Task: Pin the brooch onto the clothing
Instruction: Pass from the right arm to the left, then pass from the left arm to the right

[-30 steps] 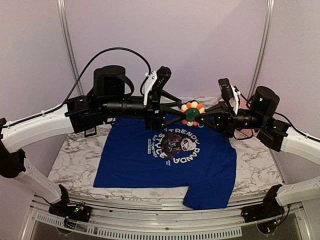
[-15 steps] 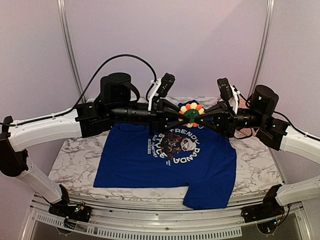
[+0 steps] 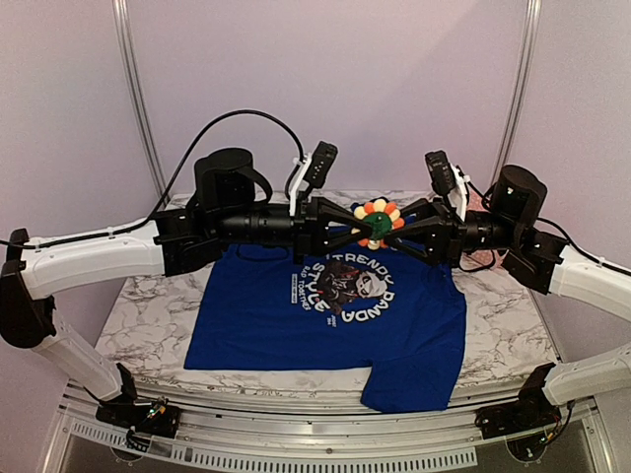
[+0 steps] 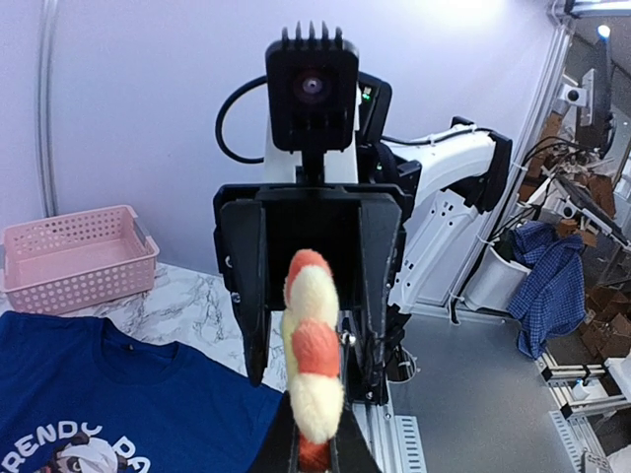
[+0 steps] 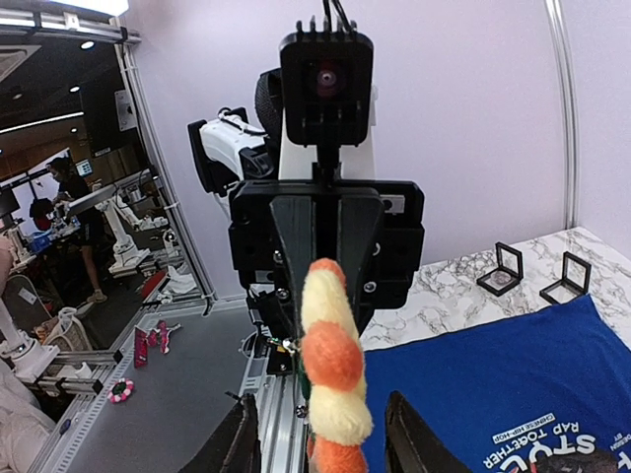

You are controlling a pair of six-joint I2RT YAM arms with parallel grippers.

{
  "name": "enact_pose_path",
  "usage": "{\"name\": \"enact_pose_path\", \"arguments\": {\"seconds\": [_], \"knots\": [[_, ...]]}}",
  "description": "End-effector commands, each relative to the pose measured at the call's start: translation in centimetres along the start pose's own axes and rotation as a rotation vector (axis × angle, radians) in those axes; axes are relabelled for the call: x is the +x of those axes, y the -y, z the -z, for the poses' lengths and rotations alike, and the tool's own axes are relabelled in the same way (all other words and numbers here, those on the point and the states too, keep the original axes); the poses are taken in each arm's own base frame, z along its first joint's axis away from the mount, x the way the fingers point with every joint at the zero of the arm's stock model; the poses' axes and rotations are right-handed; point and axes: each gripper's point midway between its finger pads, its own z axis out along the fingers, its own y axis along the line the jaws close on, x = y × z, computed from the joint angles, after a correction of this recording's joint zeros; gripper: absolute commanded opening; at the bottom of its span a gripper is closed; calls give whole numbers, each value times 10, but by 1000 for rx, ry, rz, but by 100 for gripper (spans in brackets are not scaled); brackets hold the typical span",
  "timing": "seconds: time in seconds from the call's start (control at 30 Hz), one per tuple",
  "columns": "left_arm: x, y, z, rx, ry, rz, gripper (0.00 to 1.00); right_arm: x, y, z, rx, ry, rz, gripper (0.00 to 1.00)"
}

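Now: the left gripper (image 3: 360, 230) is closed on the brooch (image 3: 379, 216). Its two fingers are pinched together on the rim, tight against the petals in its own wrist view. The right gripper (image 3: 396, 230) faces it tip to tip from the other side with its jaws parted. One finger (image 5: 240, 445) sits on either side of the brooch with a gap on both sides, so it has hold of nothing. Both arms reach in roughly level.

Brooch: edge-on in both wrist views, showing yellow and orange-red petals. From above its face shows, with a green centre. It hangs in the air over the far edge of the shirt (image 3: 256, 325), clear of the cloth.

Shirt: blue, spread flat with the print up on the marble table (image 3: 148, 296), under the grippers and nearer the arm bases than they are. Its near corner on the right arm's side runs toward the front rail.

Around the shirt: a pink basket (image 4: 74, 261) stands just past it on the right arm's side. Two small black open square frames (image 5: 503, 268) stand on the marble just past it on the left arm's side.
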Motion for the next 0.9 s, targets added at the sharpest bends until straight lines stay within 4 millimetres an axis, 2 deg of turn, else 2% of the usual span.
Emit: {"name": "enact_pose_path", "arguments": {"seconds": [0.0, 0.17, 0.37, 0.5, 0.57, 0.87], "knots": [[-4, -7, 4, -16, 36, 34, 0, -7, -2, -3, -43, 37, -2, 43], [-5, -6, 5, -16, 50, 37, 0, -3, 5, -13, -84, 38, -56, 46], [-5, -7, 7, -24, 52, 32, 0, 0, 6, -18, -93, 35, -62, 39], [-5, -7, 7, -25, 53, 23, 0, -4, 8, -17, -68, 50, -57, 25], [-5, -7, 7, -25, 54, 17, 0, -4, 12, -17, -50, 52, -62, 22], [-10, -5, 9, -25, 59, -28, 0, 5, 34, -15, 80, 41, -116, 15]]}}
